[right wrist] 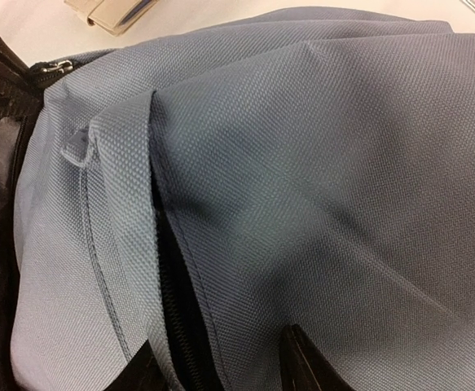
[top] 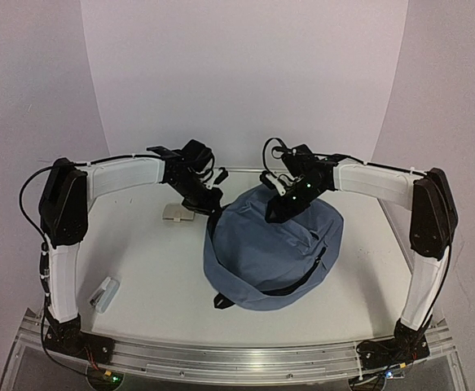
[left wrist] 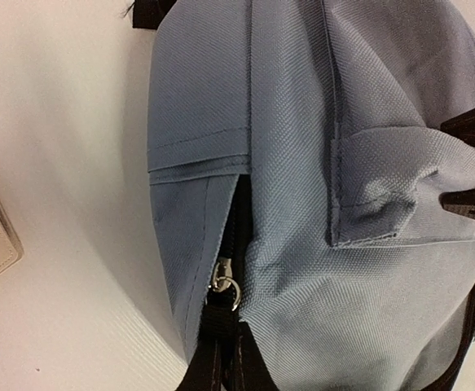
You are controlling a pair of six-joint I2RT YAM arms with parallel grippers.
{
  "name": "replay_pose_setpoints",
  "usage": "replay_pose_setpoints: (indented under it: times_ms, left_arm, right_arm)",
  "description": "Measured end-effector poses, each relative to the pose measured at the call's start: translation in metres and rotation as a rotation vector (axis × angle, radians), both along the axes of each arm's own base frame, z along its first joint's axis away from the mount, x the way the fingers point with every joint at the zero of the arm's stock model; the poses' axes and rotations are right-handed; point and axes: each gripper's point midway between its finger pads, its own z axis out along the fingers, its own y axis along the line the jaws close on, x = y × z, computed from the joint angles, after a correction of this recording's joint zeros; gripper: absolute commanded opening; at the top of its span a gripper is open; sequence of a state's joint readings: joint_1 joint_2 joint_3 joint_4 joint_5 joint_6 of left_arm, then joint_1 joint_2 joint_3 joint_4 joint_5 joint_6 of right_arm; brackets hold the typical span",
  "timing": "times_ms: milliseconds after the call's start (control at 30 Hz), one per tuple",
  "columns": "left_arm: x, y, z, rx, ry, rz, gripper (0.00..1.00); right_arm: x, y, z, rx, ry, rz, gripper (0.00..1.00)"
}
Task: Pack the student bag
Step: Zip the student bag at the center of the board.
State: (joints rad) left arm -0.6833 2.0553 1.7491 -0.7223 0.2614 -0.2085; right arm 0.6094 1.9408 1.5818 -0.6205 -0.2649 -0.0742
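The bag (top: pixel 270 252) lies flat on the white table (top: pixel 156 261), right of the middle, with its front pocket facing up and a black strap end poking out at its near left edge.

My left gripper (top: pixel 207 199) is at the bag's far left edge. It is closed, with its tips right against the metal zipper slider (left wrist: pixel 226 285). I cannot tell whether it pinches the pull.

My right gripper (top: pixel 276 210) rests on the bag's far top. Its 2 fingers stand partly apart and clamp a bunched fold of blue fabric beside a zipper.

A beige case (top: pixel 176 213) lies just left of the bag, at the far side. A small grey and white object (top: pixel 103 294) sits at the near left. A metal rail (top: pixel 237 354) runs along the near edge. A plain pale curved wall (top: pixel 237 73) closes in the far side.
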Motion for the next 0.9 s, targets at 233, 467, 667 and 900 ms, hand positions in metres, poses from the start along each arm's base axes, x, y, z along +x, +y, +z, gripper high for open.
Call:
replay_pose_setpoints:
  times_ms: [233,467,667,900]
  left_arm:
    - [0.0011,0.0028,-0.0035,-0.065,0.048,-0.004,0.05]
    - [0.0007,0.0023,-0.0016,-0.109,0.081,-0.003,0.08]
    - [-0.0014,0.0038,-0.0011,-0.122,0.106,-0.005,0.09]
    - [-0.0012,0.0042,-0.0004,-0.13,0.112,-0.005,0.08]
  right_arm:
    - [0.0,0.0002,0.0001,0.001,0.0,0.001,0.44]
    - [0.0,0.0002,0.0001,0.001,0.0,0.001,0.44]
    - [0.0004,0.0001,0.0002,0.001,-0.001,0.0,0.44]
    - [0.0004,0.0002,0.0002,0.001,-0.001,0.0,0.44]
